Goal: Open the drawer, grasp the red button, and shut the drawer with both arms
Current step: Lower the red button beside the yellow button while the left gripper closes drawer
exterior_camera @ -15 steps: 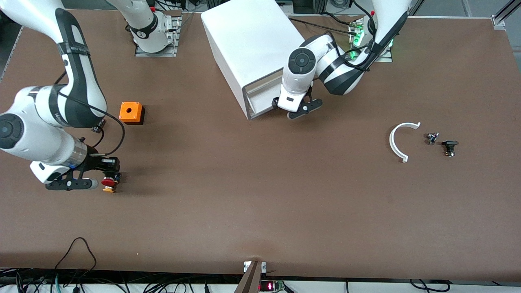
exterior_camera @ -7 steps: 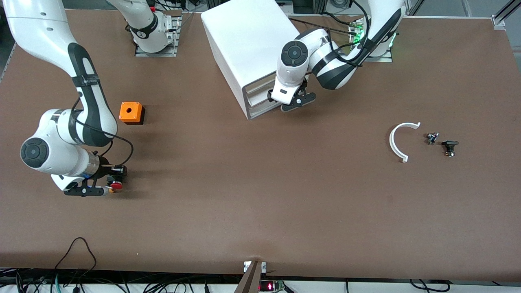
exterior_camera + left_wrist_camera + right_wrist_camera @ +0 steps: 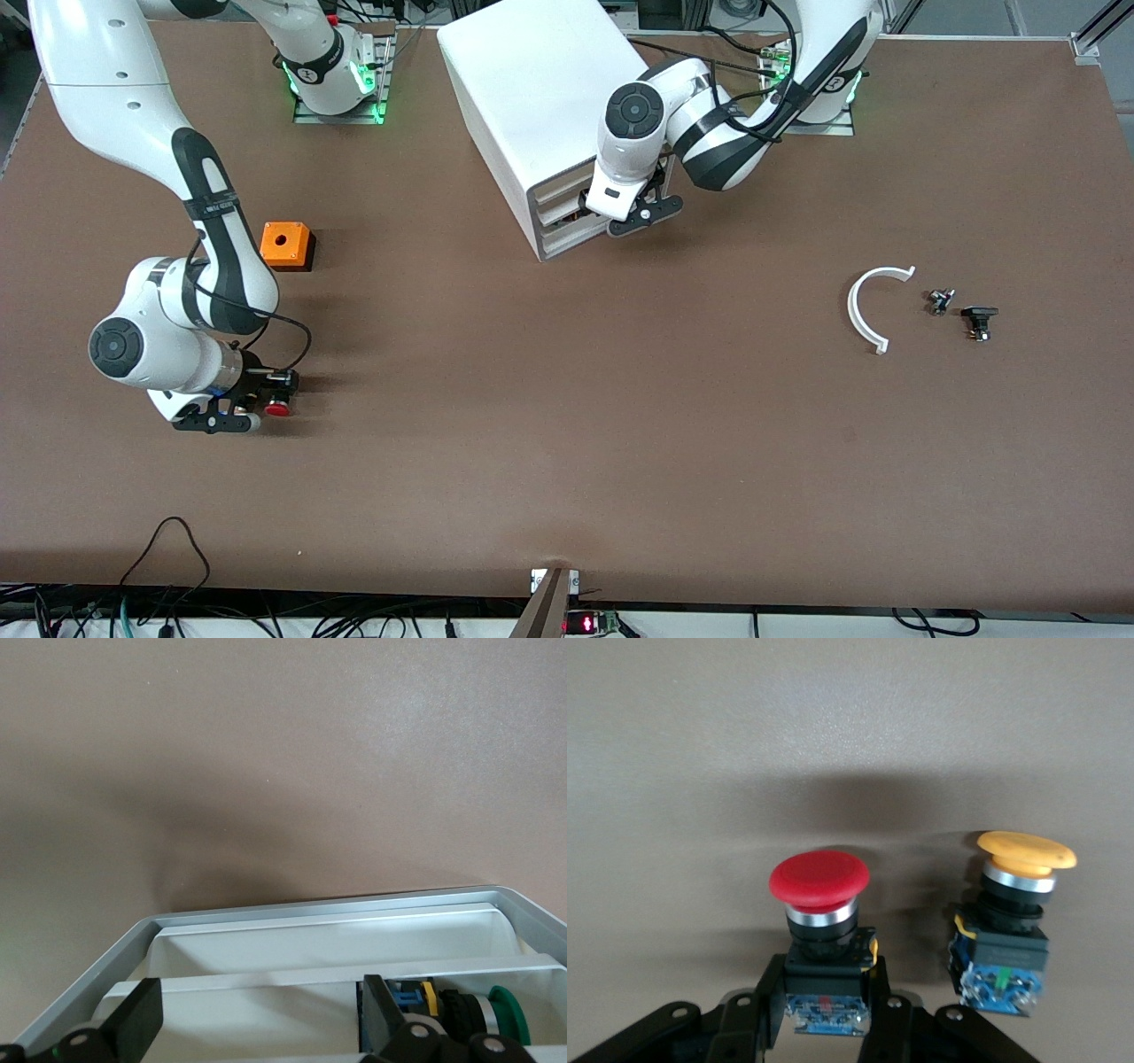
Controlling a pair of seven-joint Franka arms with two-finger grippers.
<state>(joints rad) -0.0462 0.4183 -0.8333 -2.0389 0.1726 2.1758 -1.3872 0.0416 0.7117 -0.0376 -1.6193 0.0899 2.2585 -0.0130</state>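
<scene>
My right gripper (image 3: 268, 409) is low over the table at the right arm's end, shut on the black body of the red-capped button (image 3: 278, 408). The right wrist view shows the button (image 3: 819, 879) upright between my fingers (image 3: 772, 988), with the orange-capped button (image 3: 1016, 895) close beside it. My left gripper (image 3: 634, 215) is open at the front of the white cabinet (image 3: 540, 97), against its stacked drawers (image 3: 567, 217). In the left wrist view my open left gripper (image 3: 261, 1005) spans a white drawer front (image 3: 328, 943).
An orange cube with a hole (image 3: 285, 245) sits nearer the robots than my right gripper. A white curved piece (image 3: 866, 310) and two small dark parts (image 3: 940, 300) (image 3: 979, 321) lie toward the left arm's end. A green-capped button (image 3: 505, 1019) shows inside a drawer.
My right gripper has come down and moved toward the table's middle with the red button. My left gripper has moved in against the cabinet's front.
</scene>
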